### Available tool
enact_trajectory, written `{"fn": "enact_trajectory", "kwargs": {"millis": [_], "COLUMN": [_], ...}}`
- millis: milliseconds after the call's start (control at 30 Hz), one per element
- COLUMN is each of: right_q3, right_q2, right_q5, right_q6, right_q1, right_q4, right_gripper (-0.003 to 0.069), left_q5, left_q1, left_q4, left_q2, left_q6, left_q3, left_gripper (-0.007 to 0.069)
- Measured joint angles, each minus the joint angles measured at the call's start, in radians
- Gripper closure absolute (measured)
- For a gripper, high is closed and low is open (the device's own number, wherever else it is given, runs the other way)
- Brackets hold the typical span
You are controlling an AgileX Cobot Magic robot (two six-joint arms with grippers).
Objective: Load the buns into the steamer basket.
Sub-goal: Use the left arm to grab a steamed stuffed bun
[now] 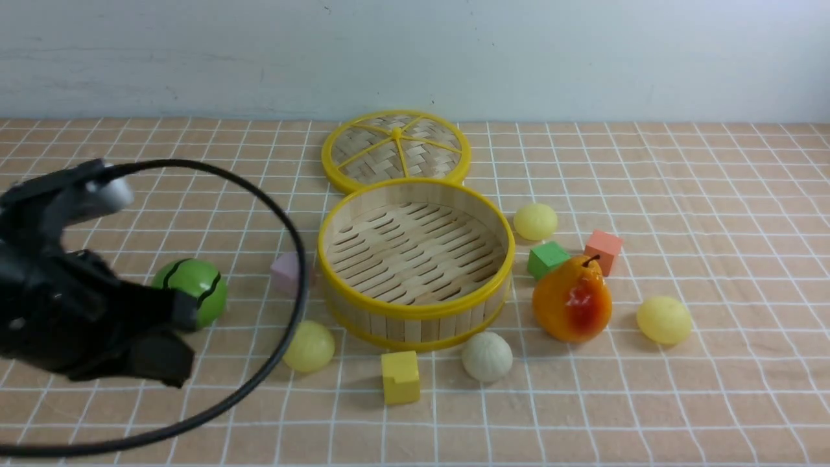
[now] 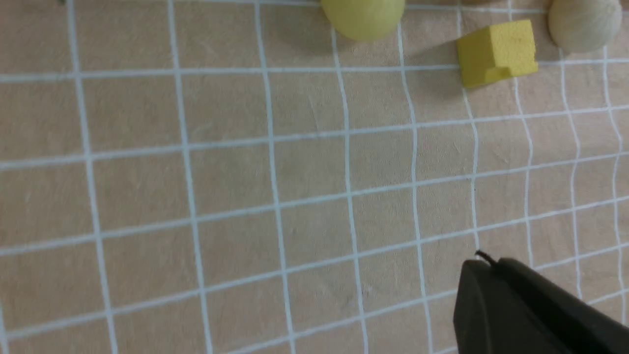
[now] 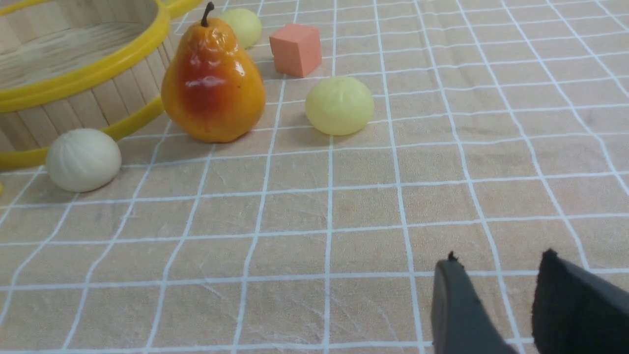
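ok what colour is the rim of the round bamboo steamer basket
Yellow, on the round bamboo steamer basket; front view.

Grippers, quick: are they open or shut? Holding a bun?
Left gripper: shut, holding no bun.
Right gripper: open a little, holding nothing.

The tan checked table [image 1: 648, 162] holds a bamboo steamer basket [image 1: 415, 313], its flat lid [image 1: 395, 150] behind, a pear [image 1: 572, 298] and a green striped ball [image 1: 194, 285]. Four buns [image 1: 535, 221] [image 1: 663, 320] [image 1: 310, 346] [image 1: 487, 356] lie around the basket — three yellow, one white — with four small blocks [image 1: 400, 376] [image 1: 548, 259] [image 1: 604, 250] [image 1: 285, 271].
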Motion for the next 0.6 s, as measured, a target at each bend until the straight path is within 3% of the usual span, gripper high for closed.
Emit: {"fn": "enact_trajectory", "kwargs": {"millis": [133,233,467,600], "right_q3": [0.0,0.0,0.0,0.0], "right_q2": [0.0,0.0,0.0,0.0], "right_q5": [0.0,0.0,0.0,0.0], "right_q6": [0.0,0.0,0.0,0.0], "right_q1": [0.0,0.0,0.0,0.0], "right_q4": [0.0,0.0,0.0,0.0], "right_gripper": [0.042,0.042,0.042,0.042], "left_q5": [-0.051,-0.056,-0.103,-0.174], "left_q1": [-0.161,-0.218,-0.232,-0.232], "left_q4": [0.086,0.172,0.295,0.308], "left_q2": [0.152,0.263,0.459,0.493], "left_q6": [-0.028,-0.084,-0.106,-0.109], "left_q3": [-0.123,-0.203,-0.289,-0.289], "left_gripper": [0.0638,0.0638,0.0634,0.0582]}}
